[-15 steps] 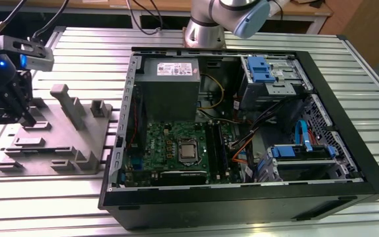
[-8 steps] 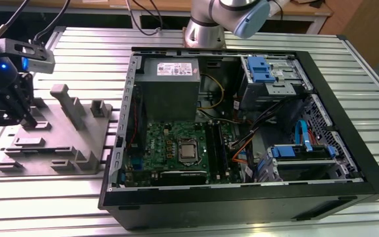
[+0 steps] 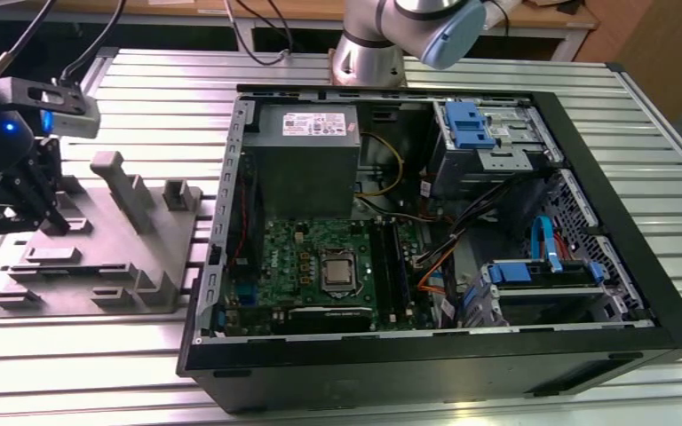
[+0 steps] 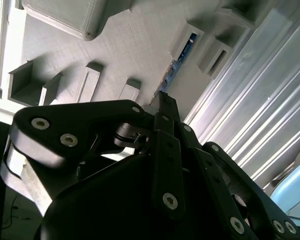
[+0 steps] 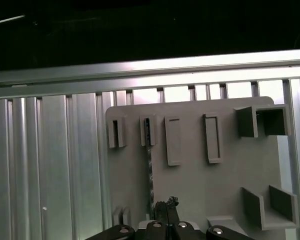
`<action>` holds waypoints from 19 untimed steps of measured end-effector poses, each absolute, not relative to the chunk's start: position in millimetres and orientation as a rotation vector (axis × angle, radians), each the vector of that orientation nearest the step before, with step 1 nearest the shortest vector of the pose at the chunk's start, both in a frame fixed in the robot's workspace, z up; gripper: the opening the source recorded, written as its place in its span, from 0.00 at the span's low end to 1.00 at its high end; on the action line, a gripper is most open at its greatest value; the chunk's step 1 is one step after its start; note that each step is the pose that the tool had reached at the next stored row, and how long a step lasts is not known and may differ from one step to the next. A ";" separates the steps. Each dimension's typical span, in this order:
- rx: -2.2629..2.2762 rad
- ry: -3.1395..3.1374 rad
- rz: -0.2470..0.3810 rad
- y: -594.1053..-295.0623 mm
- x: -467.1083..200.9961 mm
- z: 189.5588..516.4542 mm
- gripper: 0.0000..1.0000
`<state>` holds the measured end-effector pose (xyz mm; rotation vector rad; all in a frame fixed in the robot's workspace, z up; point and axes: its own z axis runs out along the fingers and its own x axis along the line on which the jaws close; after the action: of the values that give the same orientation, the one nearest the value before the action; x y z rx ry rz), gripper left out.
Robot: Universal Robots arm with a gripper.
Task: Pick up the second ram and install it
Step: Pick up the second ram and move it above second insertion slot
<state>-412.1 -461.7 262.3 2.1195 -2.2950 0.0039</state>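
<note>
**Tool.** Black, linkage-fingered gripper (image 5: 166, 204) on the single arm, positioned low over the tray at the exterior view's left. Jaws drawn close together. In both wrist views the tips appear in front of the near end of the memory stick, but the gripper is shut on nothing and is not holding it.

**Task item.** second ram (image 5: 149, 165): a slim, long, flat memory stick, dark with a green-blue tint. It stands on edge in the tray, with its far end seated in a narrow upright pocket and its near end in another. It sits level with its holder and is not yet lifted.

**Holder.** Grey moulded plastic tray (image 5: 230, 165) with several narrow raised pockets in a row and larger box-shaped recesses to one side. The pockets beside the stick's own appear unoccupied.

**Support.** Ribbed aluminium table (image 5: 50, 165), carrying both the tray and the computer.

**Destination.** Black open-sided computer case (image 3: 436, 364), lying beside the tray and well apart from the gripper. Inside it is the green motherboard (image 3: 281, 257) with its long narrow black memory slots (image 3: 396, 266) next to the processor socket. It cannot be made out whether any slot already carries a stick.

**Progress.** The work is judged to be short of the grasp, early in the task. Grasping and lifting the stick, carrying it to the case and seating it in a slot are all left to do.
</note>
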 end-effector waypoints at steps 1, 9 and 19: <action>2.124 -2.292 0.005 -461.9 -412.8 261.4 0.10; 2.159 -2.268 0.015 -463.4 -417.5 254.3 0.10; 2.208 -2.234 0.029 -466.9 -422.7 245.7 0.10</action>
<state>-422.7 -466.9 245.7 2.2078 -2.2337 0.0289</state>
